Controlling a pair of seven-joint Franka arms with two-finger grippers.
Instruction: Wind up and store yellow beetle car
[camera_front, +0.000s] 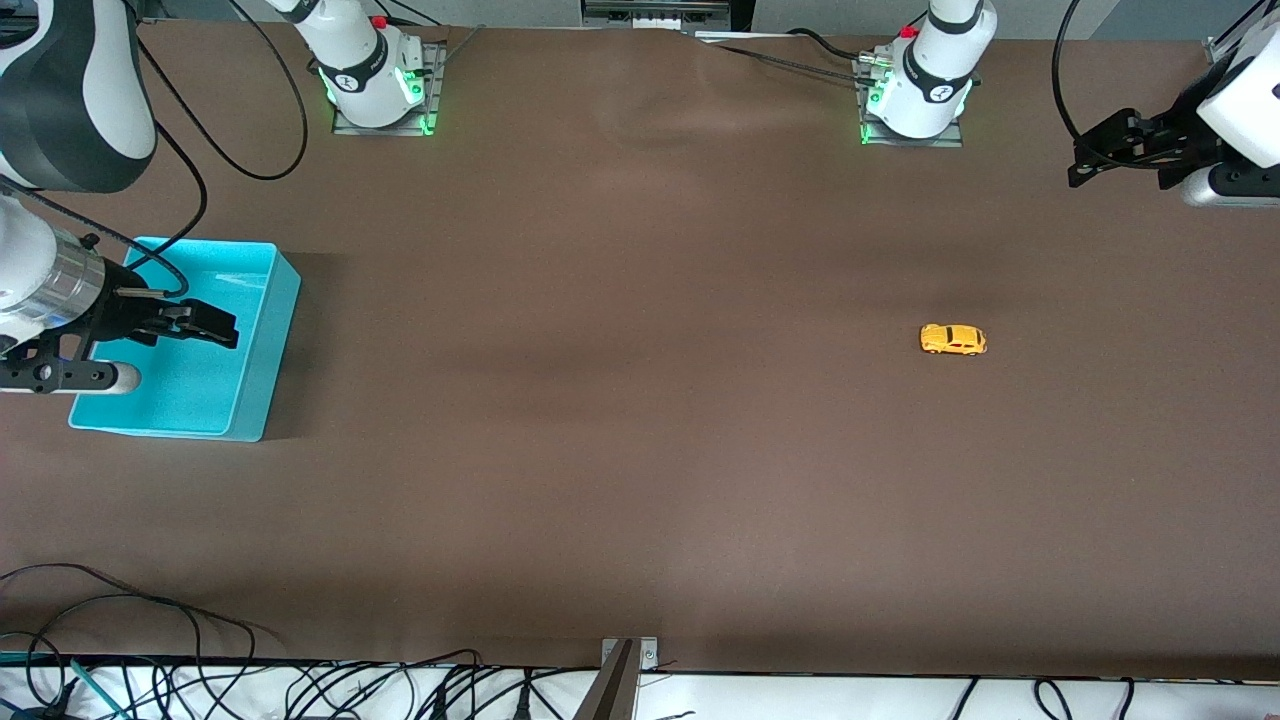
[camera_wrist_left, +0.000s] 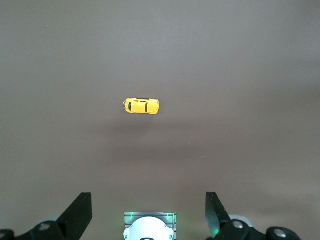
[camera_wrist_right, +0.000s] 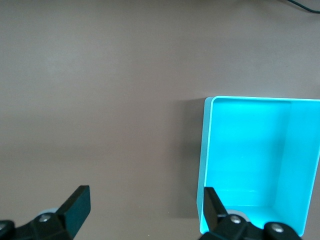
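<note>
The yellow beetle car (camera_front: 953, 340) stands on its wheels on the brown table toward the left arm's end, and it also shows in the left wrist view (camera_wrist_left: 141, 106). The turquoise bin (camera_front: 262, 372) sits toward the right arm's end and holds nothing; the right wrist view shows it too (camera_wrist_right: 250, 150). My left gripper (camera_front: 1075, 165) is open and empty, held high over the table's left-arm end, well away from the car (camera_wrist_left: 148, 200). My right gripper (camera_front: 228, 330) is open and empty, over the bin (camera_wrist_right: 145, 195).
The two arm bases (camera_front: 375, 85) (camera_front: 915, 95) stand along the table's edge farthest from the front camera. Loose black cables (camera_front: 150, 620) and a metal bracket (camera_front: 628, 675) lie at the nearest edge. Bare brown table lies between the car and the bin.
</note>
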